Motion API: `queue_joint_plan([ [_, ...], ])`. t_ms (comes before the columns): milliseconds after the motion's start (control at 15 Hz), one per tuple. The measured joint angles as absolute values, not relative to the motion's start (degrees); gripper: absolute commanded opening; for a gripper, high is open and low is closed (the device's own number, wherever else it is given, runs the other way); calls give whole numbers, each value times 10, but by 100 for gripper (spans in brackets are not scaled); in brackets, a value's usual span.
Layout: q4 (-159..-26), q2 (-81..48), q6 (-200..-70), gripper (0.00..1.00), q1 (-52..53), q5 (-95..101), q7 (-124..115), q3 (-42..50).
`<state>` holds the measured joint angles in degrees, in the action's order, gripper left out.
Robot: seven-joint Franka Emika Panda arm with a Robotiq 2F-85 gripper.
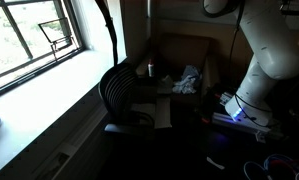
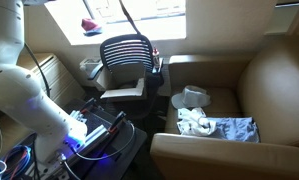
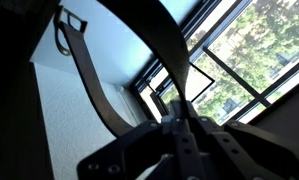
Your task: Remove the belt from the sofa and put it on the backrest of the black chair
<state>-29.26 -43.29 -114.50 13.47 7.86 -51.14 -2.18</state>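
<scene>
Gripper (image 3: 179, 128) shows only in the wrist view. Its fingers (image 3: 201, 150) are pinched together on the belt (image 3: 167, 45), with no visible gap between the tips. The grip point sits low centre in that view. From there the wide dark strap climbs up and arcs over to the left. A second run of it hangs down on the left side, with what looks like the buckle loop near its top, though it's too dark to be sure. The window (image 3: 239, 70) and trees sit behind it on the right.

In both exterior views the belt (image 1: 113, 35) (image 2: 129, 18) is off the sofa (image 1: 184, 50) (image 2: 274, 80) and in the air. It's a thin dark strap coming in from the top edge and curving down toward the backrest of the black chair (image 1: 119, 90) (image 2: 127, 52). The lower end is right at the top of the backrest, but I can't tell whether it's touching.

The chair stands beside the window wall, just left of the sofa. Crumpled cloths (image 2: 214, 125) lie on the sofa seat. The white arm (image 1: 269, 50) (image 2: 9, 60) rises out of frame on the near side.
</scene>
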Motion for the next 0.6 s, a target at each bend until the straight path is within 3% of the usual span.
queue_joint_plan([
  [467,-294,-538,-1425,1,174,113,-455,-22],
  [600,-295,-555,-1417,1,183,132,-498,0],
])
